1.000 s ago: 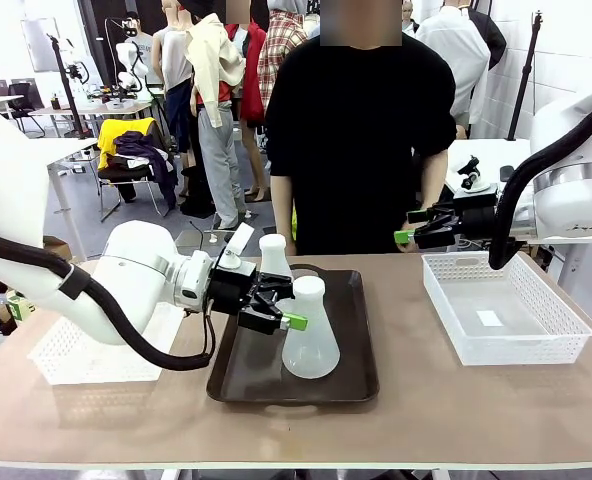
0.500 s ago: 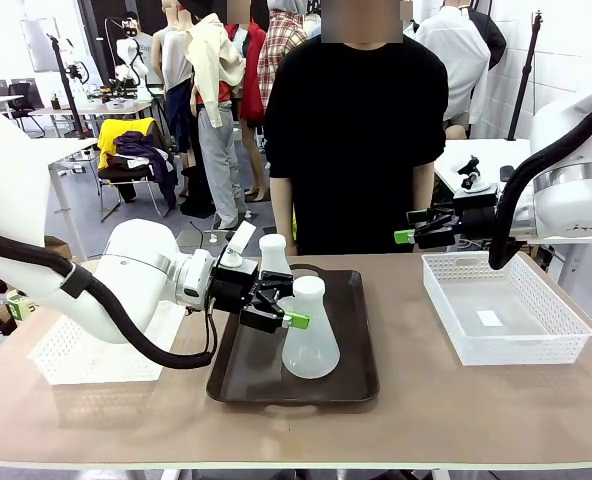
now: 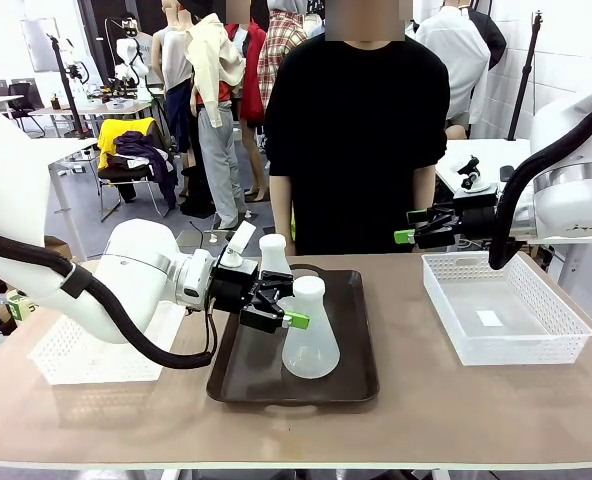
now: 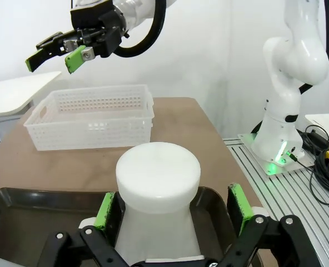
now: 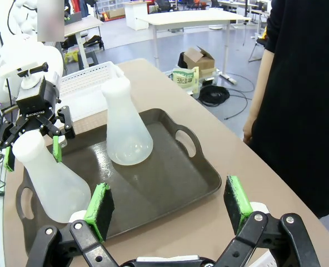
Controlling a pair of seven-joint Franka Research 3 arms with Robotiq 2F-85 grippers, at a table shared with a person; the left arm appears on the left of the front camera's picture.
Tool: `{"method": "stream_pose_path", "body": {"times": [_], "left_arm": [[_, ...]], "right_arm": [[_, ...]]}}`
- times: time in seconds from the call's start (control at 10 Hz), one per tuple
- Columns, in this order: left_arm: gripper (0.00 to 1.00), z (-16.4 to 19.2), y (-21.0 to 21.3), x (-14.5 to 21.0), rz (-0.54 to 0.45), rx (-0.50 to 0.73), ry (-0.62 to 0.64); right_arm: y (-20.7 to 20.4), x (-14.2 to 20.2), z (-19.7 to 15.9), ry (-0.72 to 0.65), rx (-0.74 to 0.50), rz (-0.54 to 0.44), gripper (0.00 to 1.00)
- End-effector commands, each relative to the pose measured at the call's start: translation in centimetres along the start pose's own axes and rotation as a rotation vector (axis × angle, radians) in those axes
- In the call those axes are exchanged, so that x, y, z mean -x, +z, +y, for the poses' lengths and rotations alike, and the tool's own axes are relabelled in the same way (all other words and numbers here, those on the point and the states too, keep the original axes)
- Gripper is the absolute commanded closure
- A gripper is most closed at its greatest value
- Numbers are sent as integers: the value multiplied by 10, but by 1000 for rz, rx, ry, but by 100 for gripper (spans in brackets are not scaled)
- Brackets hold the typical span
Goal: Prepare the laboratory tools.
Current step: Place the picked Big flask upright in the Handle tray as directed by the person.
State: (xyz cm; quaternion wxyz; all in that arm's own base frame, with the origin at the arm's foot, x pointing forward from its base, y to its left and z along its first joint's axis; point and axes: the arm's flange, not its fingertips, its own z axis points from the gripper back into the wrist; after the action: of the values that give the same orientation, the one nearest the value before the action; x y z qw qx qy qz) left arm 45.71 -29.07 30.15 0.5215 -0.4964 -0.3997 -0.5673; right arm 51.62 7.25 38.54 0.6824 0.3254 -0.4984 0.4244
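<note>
Two frosted-white conical flasks stand upright on a dark brown tray [image 3: 356, 378]. My left gripper [image 3: 284, 305] is open, its jaws straddling the neck of the near flask [image 3: 311, 345]. In the left wrist view that neck [image 4: 158, 172] sits between the green pads [image 4: 104, 210] with a narrow gap on each side. The far flask [image 3: 274, 255] stands free behind it. My right gripper [image 3: 412, 230] hangs open and empty above the table's far right part, in front of the person. Below the right gripper [image 5: 169, 206] in its wrist view lie the tray [image 5: 175, 183] and both flasks [image 5: 125, 133] [image 5: 48, 181].
A white mesh basket [image 3: 506, 320] sits on the right of the table and another [image 3: 76, 355] on the left, partly behind my left arm. The person [image 3: 361, 140] stands at the far edge, just behind the tray, hands down.
</note>
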Motion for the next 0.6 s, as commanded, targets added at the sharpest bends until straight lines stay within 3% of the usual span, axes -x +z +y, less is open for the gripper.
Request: {"method": "stream_pose_path", "body": {"times": [0.0, 0.5], "left_arm": [[0, 0, -2, -1, -10, -6, -17], [0, 0, -2, -1, -10, -6, -17]], "right_arm": [[-1, -1, 0, -1, 3, 8, 0], [-1, -1, 0, -1, 3, 8, 0]]}}
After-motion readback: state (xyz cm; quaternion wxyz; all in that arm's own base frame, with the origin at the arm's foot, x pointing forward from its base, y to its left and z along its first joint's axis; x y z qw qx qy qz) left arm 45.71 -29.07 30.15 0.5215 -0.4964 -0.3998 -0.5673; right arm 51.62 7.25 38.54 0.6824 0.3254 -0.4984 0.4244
